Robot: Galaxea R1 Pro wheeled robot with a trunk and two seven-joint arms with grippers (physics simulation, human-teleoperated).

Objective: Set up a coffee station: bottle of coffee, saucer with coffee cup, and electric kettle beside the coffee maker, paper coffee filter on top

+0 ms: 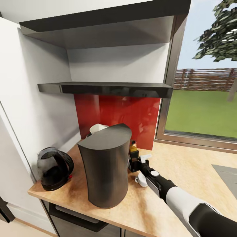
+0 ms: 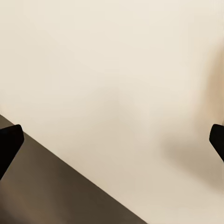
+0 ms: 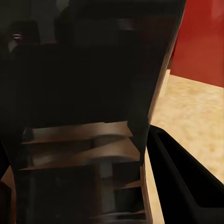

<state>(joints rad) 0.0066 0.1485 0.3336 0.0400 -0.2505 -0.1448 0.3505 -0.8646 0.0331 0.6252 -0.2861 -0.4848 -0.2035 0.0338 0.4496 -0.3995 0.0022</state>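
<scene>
The tall dark grey coffee maker [image 1: 105,168] stands on the wooden countertop [image 1: 194,171]. Behind its top peeks a white paper filter [image 1: 98,127]. The black electric kettle [image 1: 54,168] sits to its left near the wall. Just right of the coffee maker, the bottle of coffee [image 1: 133,147] with its yellow-brown top stands upright, and my right gripper [image 1: 133,163] is shut on its lower part. In the right wrist view the dark bottle [image 3: 84,116] sits up close beside one finger [image 3: 186,182]. A white coffee cup [image 1: 142,179] rests on the counter under my right forearm. My left gripper [image 2: 112,140] is open over a cream surface.
A black shelf [image 1: 105,88] hangs above a red backsplash [image 1: 131,115]. A window with a lawn beyond [image 1: 204,115] borders the counter on the right. A grey inset [image 1: 227,174] lies at the far right of the counter. A white wall panel [image 1: 29,108] closes the left side.
</scene>
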